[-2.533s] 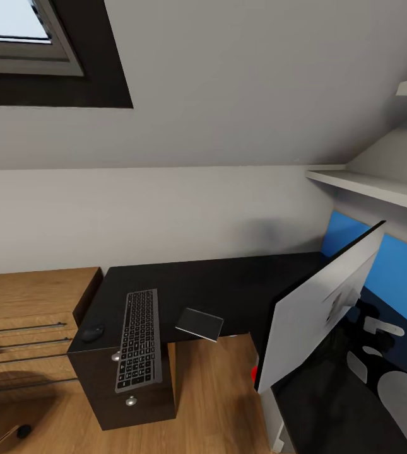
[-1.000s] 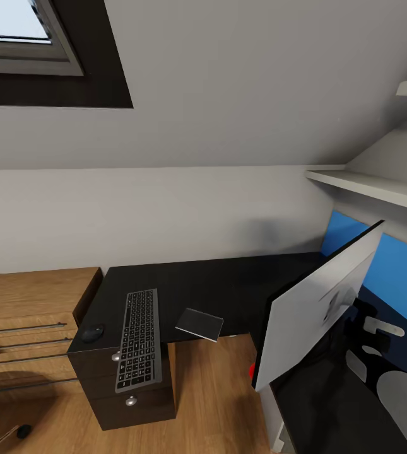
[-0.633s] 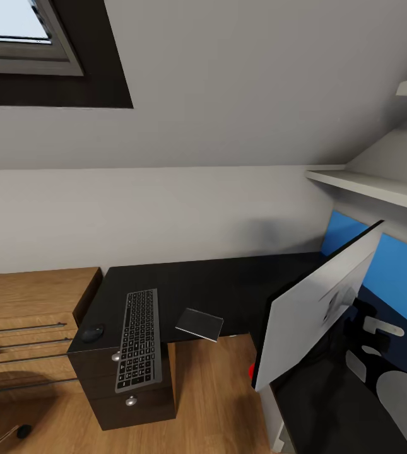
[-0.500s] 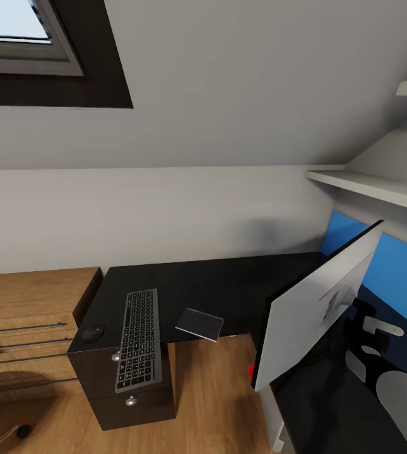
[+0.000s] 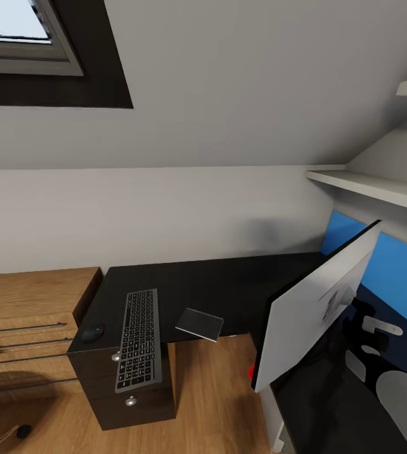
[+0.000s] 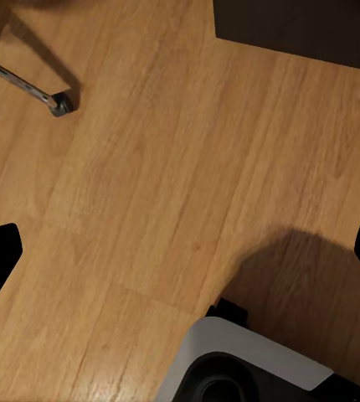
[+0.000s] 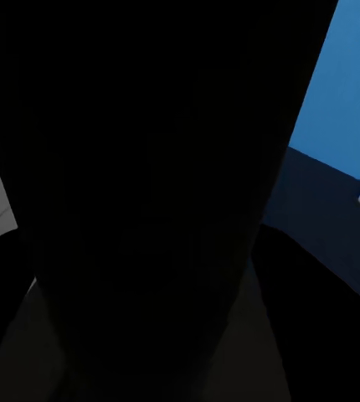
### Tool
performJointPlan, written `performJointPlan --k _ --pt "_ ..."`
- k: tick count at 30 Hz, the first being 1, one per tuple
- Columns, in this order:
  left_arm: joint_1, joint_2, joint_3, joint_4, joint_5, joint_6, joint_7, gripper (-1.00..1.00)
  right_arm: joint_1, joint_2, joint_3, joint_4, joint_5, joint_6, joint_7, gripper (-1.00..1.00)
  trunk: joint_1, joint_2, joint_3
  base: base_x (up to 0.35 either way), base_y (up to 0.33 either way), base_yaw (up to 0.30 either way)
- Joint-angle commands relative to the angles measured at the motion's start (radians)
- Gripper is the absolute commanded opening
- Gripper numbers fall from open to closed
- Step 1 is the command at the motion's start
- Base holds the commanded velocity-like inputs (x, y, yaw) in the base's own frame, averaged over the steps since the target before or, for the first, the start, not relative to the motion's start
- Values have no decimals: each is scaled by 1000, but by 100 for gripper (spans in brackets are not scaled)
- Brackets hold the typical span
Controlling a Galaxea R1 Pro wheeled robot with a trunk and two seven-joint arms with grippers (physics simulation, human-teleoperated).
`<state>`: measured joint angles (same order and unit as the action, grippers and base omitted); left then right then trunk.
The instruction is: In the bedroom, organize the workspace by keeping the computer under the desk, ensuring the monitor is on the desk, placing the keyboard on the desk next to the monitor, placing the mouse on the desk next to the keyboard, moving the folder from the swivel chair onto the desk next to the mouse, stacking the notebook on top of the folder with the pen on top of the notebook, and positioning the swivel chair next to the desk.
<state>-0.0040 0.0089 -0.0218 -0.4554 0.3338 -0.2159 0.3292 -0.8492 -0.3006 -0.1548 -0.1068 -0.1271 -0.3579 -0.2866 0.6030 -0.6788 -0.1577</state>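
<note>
Keyboard [image 5: 139, 339], mouse [image 5: 92, 333], notebook [image 5: 199, 324] on table [image 5: 228, 280]; monitor [image 5: 313, 312] tilted. Left pincer [image 6: 180, 251] released; right pincer unclear.

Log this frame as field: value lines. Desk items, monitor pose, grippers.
keyboard: lies on top of the black drawer cabinet, near end overhanging its front
mouse: on the same black top, beside the keyboard
notebook: on the desk edge, one corner jutting past it
monitor: strongly tilted, white back toward camera
blue back panel: behind the monitor
left gripper: open, above bare wood floor
right gripper: state cannot be told, its wrist view mostly dark
</note>
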Motion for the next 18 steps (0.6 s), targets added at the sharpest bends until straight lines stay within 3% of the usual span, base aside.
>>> performJointPlan --k 1,9,12,18 --pt "-1 0 -3 0 7 -4 2 100 -1 0 14 3 -14 -3 2 -100 0 -1 -2 0 0 0" --pt "-1 0 -3 0 7 -4 2 100 -1 1 15 3 -12 -1 -3 -100 0 -1 -2 0 0 0" --pt "-1 14 0 0 8 -3 -1 100 -1 3 18 3 -7 0 -5 -100 0 -1 -2 -275 0 0" --pt "-1 14 0 0 8 -3 -1 100 -1 3 18 3 -6 0 -5 -100 0 -1 -2 -335 0 0"
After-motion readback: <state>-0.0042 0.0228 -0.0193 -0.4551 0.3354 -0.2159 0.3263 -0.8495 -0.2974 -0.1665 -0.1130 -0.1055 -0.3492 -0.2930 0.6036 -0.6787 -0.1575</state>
